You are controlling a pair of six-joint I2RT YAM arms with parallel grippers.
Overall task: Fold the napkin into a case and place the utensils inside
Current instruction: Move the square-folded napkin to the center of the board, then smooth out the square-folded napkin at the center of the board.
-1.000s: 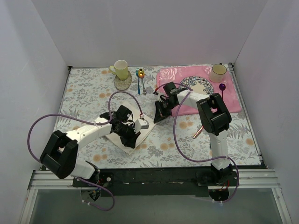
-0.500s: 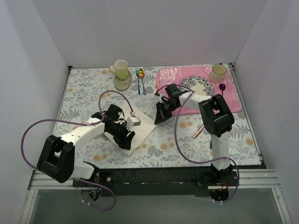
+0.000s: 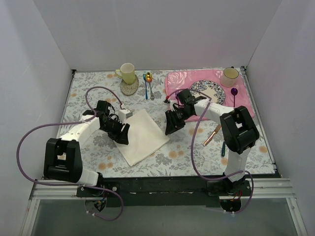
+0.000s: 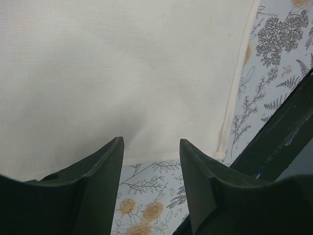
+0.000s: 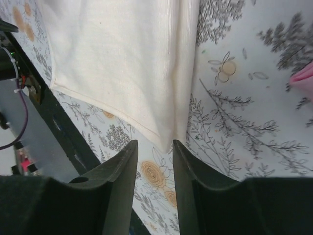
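The napkin (image 4: 122, 73) is a matt cream cloth with a fine, even weave and a stitched hem. The table cover (image 5: 244, 112) under it is smooth, flat and printed with flowers, perhaps paper or oilcloth, though the view does not settle which. The placemat (image 3: 179, 81) is pink with a satin-like sheen, the plate (image 3: 219, 91) on it, the yellow cup (image 3: 127, 73) and the cream cup (image 3: 229, 76) look glazed and glossy, the coaster (image 3: 130, 89) looks coarse and woven, and the knife (image 3: 212, 134) has a bright copper metal shine.
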